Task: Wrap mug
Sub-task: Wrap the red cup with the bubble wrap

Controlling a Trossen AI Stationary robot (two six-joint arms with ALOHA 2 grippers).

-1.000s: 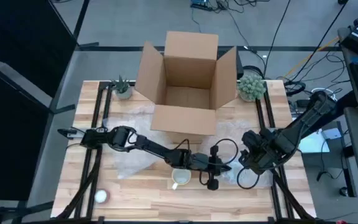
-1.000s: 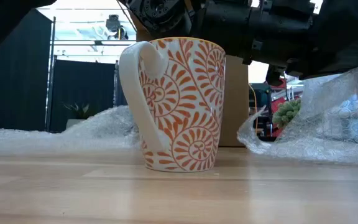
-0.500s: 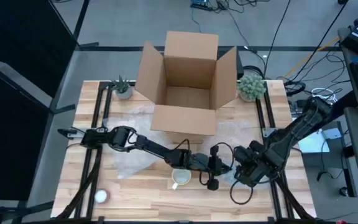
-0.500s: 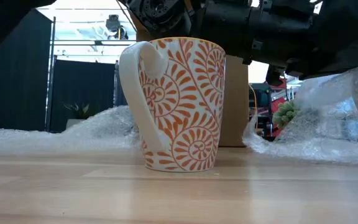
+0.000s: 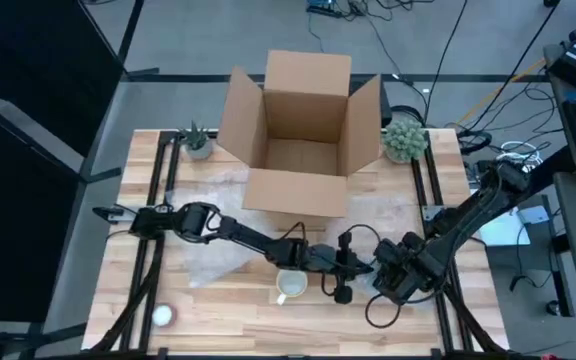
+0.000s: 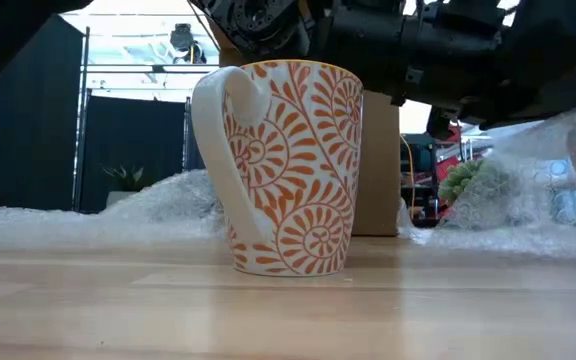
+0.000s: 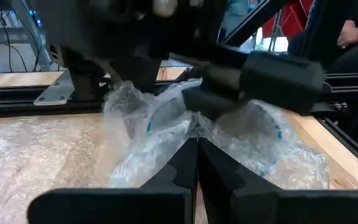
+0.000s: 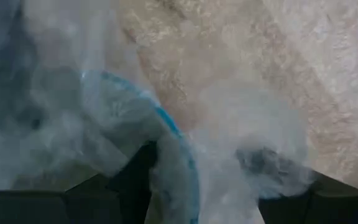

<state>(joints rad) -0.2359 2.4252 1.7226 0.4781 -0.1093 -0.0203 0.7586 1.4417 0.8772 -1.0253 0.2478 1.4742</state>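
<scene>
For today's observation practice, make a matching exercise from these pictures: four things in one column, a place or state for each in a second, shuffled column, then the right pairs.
Things
1. mug
2. cardboard box
3. bubble wrap
4. left claw

Places or states
A. open, at the back of the table
B. shut, fingers pressed together
C. upright on the table, orange leaf pattern
D. crumpled, clear, bunched in front of the left claw

Pairs: 1-C, 2-A, 3-D, 4-B

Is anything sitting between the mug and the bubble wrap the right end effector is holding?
Yes: the left end effector is between the mug from the bubble wrap held by the right end effector.
</scene>
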